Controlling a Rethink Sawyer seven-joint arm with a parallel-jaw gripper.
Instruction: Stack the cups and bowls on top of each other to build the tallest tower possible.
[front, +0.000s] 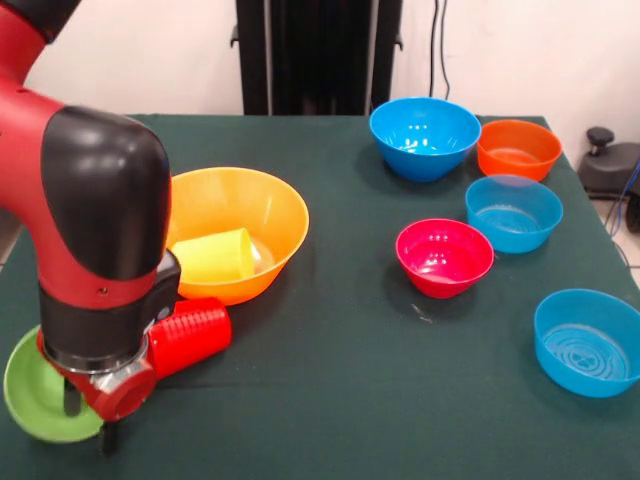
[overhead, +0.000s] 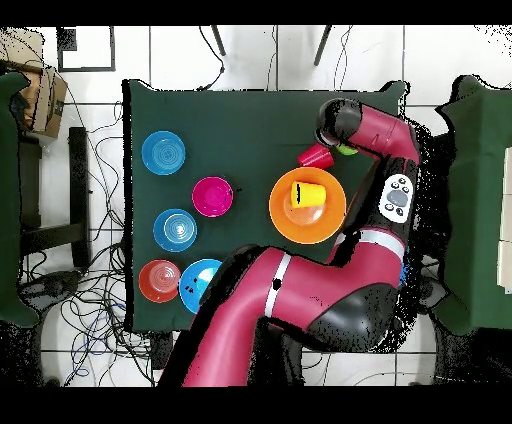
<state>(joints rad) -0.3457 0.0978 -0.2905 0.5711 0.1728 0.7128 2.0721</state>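
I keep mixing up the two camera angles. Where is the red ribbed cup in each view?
Front view: the red cup lies on its side at lower left, between the big yellow-orange bowl and the arm's wrist.
Overhead view: the red cup sits right of centre, just above the same bowl.
Shared landmark: the yellow cup lying inside that bowl.

A: What's under everything?
B: A table (front: 340, 360) with a dark green cloth.
A: And around it?
B: White wall (front: 520, 50) behind, a black chair (front: 608, 160) at the right edge. From above, cables (overhead: 90, 300) lie tangled on a tiled floor (overhead: 180, 50), with a box (overhead: 45, 100) nearby.
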